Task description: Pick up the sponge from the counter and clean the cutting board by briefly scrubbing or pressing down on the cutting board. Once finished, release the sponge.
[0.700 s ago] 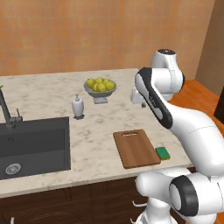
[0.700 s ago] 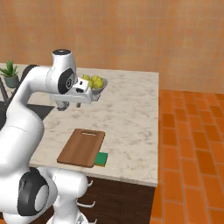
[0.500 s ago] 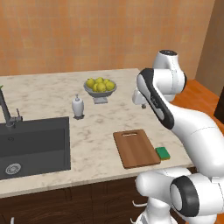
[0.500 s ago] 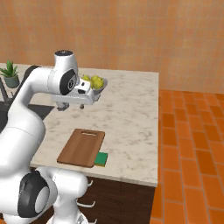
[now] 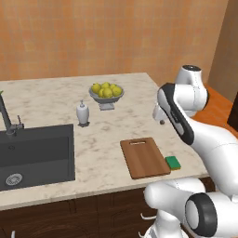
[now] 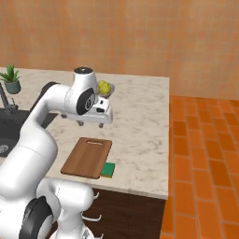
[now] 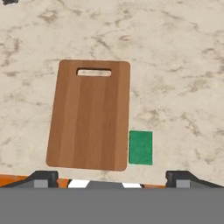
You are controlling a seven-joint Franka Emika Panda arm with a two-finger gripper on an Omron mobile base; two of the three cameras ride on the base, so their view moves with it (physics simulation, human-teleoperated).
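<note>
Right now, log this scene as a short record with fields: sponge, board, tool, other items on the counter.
sponge: flat on the counter, beside the board's long edge, near the front corner
cutting board: bare, slot handle end pointing away from the robot
tool: open, holding nothing, raised above the counter behind the board
other items: bowl of lemons, soap dispenser, sink, potted plant

- Grey footed bowl [image 5: 107, 98] heaped with yellow lemons [image 5: 106, 89], toward the back of the tabletop.
- Small white soap dispenser [image 5: 82, 113], upright between bowl and sink.
- Dark inset sink [image 5: 35, 155] with round drain [image 5: 13, 178], at far left.
- Dark faucet [image 5: 9, 122] behind the basin.
- Potted green plant [image 6: 11, 79] at the back left corner.
- Orange-brown wall [image 5: 107, 37] behind.
- Orange tiled floor [image 6: 203, 158] to the right.
</note>
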